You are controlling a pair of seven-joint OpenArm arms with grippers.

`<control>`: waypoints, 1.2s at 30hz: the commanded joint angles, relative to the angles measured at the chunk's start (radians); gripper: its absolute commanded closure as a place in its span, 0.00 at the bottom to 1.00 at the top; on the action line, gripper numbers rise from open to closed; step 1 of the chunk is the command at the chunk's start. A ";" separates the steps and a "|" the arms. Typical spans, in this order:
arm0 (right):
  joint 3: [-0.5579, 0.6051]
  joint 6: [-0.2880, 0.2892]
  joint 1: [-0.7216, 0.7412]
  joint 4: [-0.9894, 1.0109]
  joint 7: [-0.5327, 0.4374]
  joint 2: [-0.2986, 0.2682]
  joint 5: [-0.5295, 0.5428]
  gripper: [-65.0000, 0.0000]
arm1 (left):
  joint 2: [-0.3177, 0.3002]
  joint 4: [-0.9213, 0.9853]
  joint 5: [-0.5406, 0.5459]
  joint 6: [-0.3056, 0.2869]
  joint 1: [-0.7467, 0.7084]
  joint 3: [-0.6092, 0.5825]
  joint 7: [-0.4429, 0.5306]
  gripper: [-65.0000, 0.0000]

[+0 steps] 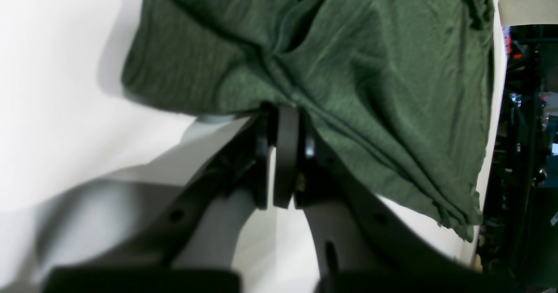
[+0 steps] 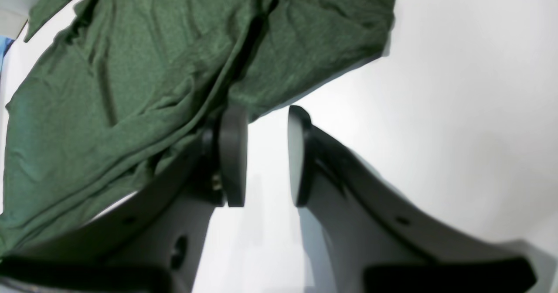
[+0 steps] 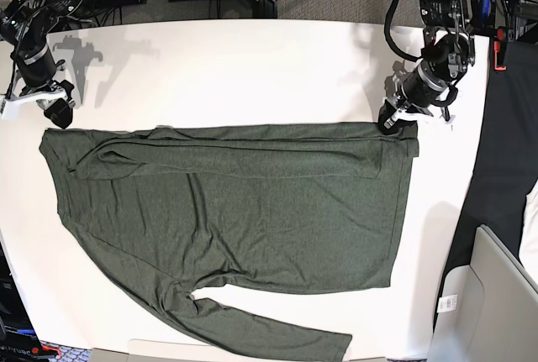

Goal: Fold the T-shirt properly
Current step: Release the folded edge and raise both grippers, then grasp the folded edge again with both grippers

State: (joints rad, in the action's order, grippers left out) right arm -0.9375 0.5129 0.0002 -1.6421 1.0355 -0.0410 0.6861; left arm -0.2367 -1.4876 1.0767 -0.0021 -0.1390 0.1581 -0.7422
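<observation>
Gripping the T-shirt, spread on the table, my left gripper pinches its top corner; my right gripper waits parted beside the opposite corner. Next it must also pinch.

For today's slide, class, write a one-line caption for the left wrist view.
Left tool shut on the edge of the green T-shirt, bunching the fabric over the white table.

Left end effector clamped; right end effector (seemingly idle) gapes apart.
</observation>
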 commanded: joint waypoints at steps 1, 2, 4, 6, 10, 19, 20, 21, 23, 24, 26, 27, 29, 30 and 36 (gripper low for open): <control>-0.001 0.006 0.017 -0.010 -0.024 -0.010 0.008 0.75 | -0.025 -0.032 0.013 -0.006 0.008 0.007 0.005 1.00; -0.001 0.006 0.025 -0.004 -0.024 -0.010 -0.003 0.75 | -0.031 -0.040 0.015 -0.006 0.005 0.007 0.005 1.00; -0.001 0.006 0.042 0.015 -0.024 -0.010 -0.019 0.75 | -0.033 -0.058 0.015 -0.006 -0.014 0.007 0.005 1.00; -0.001 0.006 0.056 0.038 -0.024 -0.012 -0.029 0.75 | -0.033 -0.077 0.013 -0.006 -0.017 0.007 0.005 1.00; -0.001 0.005 0.080 0.092 -0.022 -0.012 -0.030 0.75 | -0.033 -0.081 0.013 -0.005 -0.017 0.007 0.005 1.00; -0.001 -0.112 0.154 0.216 -0.025 -0.012 -0.032 0.75 | -0.033 -0.081 0.015 -0.005 -0.017 0.008 0.005 1.00; -0.001 -0.119 0.166 0.225 -0.025 -0.012 -0.032 0.75 | -0.033 -0.081 0.015 -0.005 -0.017 0.008 0.005 1.00; -0.001 -0.121 0.177 0.234 -0.025 -0.012 -0.032 0.75 | -0.033 -0.081 0.015 -0.005 -0.017 0.008 0.005 1.00; -0.001 -0.121 0.199 0.251 -0.027 -0.012 -0.044 0.75 | -0.033 -0.081 0.015 -0.005 -0.017 0.008 0.005 1.00; -0.001 -0.121 0.214 0.262 -0.027 -0.012 -0.058 0.75 | -0.033 -0.081 0.015 -0.005 -0.017 0.008 0.005 1.00; -0.001 -0.121 0.238 0.279 -0.027 -0.010 -0.084 0.75 | -0.033 -0.081 0.015 -0.005 -0.018 0.008 0.005 1.00; -0.001 -0.121 0.246 0.283 -0.028 -0.010 -0.090 0.75 | -0.033 -0.081 0.015 -0.005 -0.018 0.008 0.005 1.00; -0.001 -0.121 0.257 0.297 -0.047 -0.009 -0.093 0.75 | -0.033 -0.081 0.015 -0.005 -0.018 0.008 0.005 1.00; -0.001 -0.121 0.258 0.303 -0.059 -0.009 -0.093 0.75 | -0.033 -0.081 0.015 -0.005 -0.018 0.008 0.005 1.00; -0.001 -0.119 0.266 0.317 -0.068 -0.006 -0.093 0.78 | -0.033 -0.081 0.015 -0.005 -0.018 0.008 0.005 1.00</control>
State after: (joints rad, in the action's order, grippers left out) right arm -0.9386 0.3847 0.2470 -1.3117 0.9794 -0.0372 0.5781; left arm -0.2581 -1.5486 1.0767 0.0006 -0.1661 0.1600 -0.7521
